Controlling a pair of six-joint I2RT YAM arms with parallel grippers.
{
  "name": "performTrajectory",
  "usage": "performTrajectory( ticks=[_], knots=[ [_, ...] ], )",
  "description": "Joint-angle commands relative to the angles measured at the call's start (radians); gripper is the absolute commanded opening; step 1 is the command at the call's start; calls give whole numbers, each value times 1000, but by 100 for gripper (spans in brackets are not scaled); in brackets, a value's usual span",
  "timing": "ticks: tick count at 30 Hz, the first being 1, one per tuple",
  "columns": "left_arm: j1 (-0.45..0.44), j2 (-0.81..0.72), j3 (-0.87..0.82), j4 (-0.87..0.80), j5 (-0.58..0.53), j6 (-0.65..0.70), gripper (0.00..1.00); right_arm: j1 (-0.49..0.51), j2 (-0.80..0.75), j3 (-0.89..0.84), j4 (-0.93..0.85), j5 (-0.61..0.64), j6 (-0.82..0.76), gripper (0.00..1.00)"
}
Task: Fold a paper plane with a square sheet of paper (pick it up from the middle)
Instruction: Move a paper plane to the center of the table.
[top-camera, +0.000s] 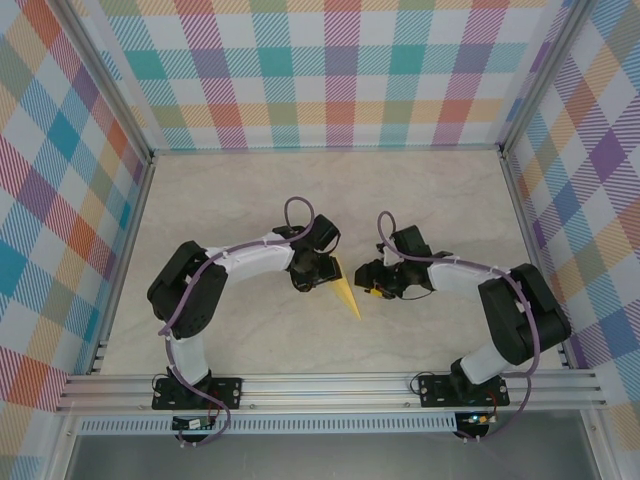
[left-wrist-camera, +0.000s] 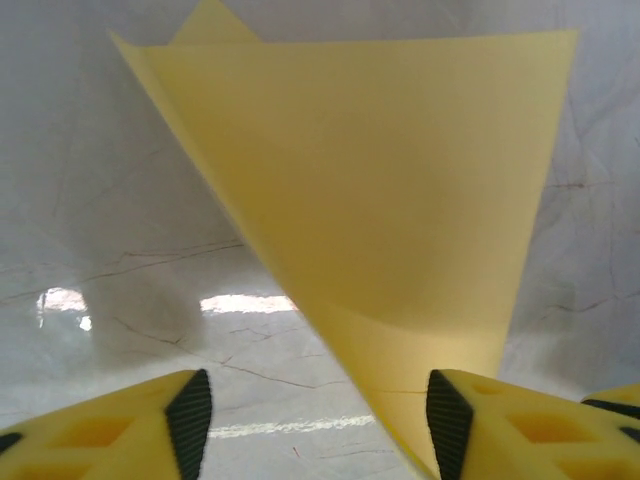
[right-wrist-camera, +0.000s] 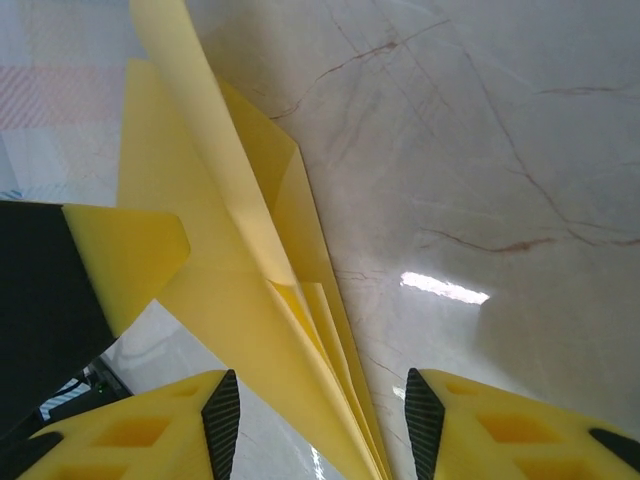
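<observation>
While the paper plane sits between them, left hand and right hand gape

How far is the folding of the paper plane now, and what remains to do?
Done: the yellow paper is already folded into a narrow, pointed, many-layered shape. In hand: it sits between the parted fingers of the left tool and the right tool, and neither clamps it. Left: probably only final creasing or setting it down, though I cannot tell whether every fold is made.
</observation>
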Motion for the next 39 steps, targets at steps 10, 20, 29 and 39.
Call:
performTrajectory(
  ticks=[10, 20, 29, 39],
  knots=[
    [17, -123, -137, 29, -28, -22, 41, 68, 138, 122, -3, -67, -74, 52],
    [18, -114, -144, 44, -20, -16, 40, 93, 143, 127, 5, -119, -101, 51],
    [18, -131, -160, 56, -23, -20, 39, 155, 140, 180, -96, -17, -182, 48],
    [17, -152, -180, 61, -31, -29, 37, 223, 204, 246, -198, 138, -221, 40]
  ],
)
